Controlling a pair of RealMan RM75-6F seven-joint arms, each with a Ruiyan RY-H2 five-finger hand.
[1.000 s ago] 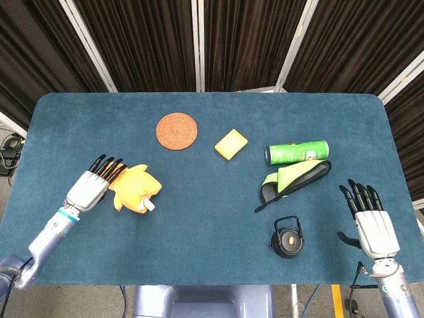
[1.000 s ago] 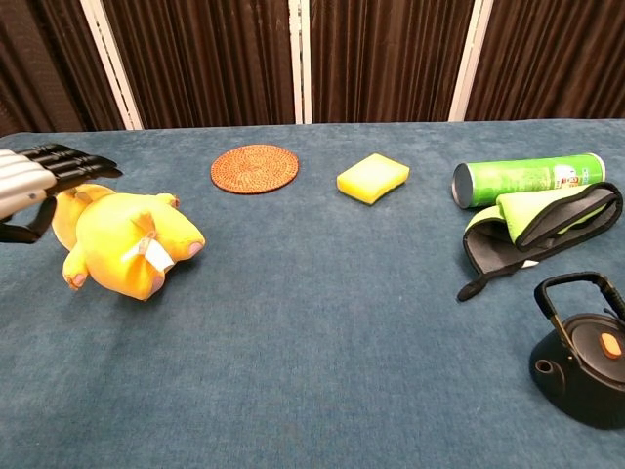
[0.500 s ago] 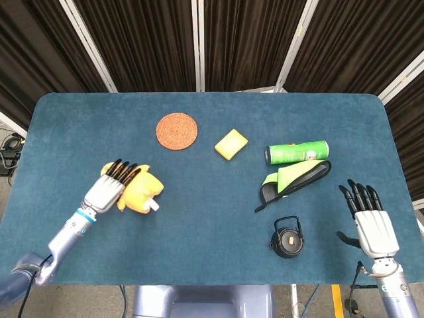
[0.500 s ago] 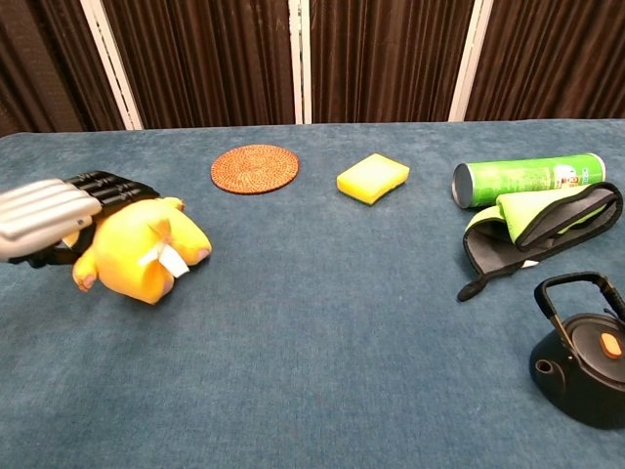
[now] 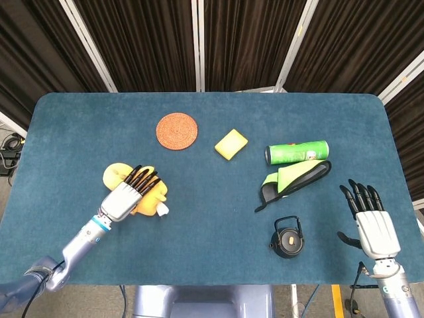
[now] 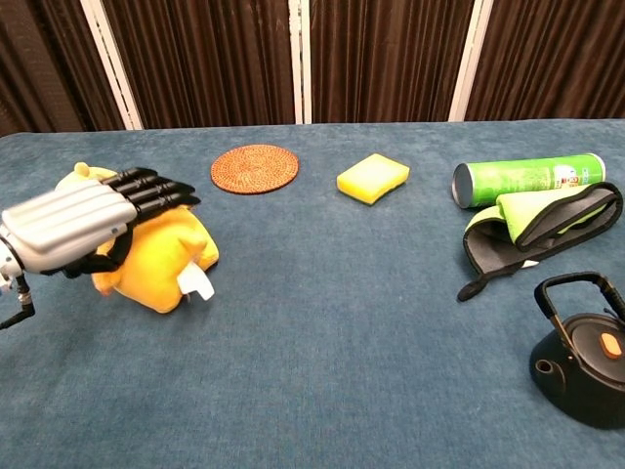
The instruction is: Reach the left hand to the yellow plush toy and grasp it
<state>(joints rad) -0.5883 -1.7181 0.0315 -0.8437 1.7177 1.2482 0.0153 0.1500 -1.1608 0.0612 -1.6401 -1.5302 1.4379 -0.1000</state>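
On the table's left side: left hand over yellow plush toy, grasp pending.
Fingers lie extended across the toy's top, not yet closed. Judged next: curl them round the body. Since a second ago the hand has advanced from beside the toy to above it. Right hand idle, fingers spread.

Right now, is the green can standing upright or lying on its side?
On its side. The green can lies lengthwise on the blue table, its round end facing left, just behind the green and black pouch.
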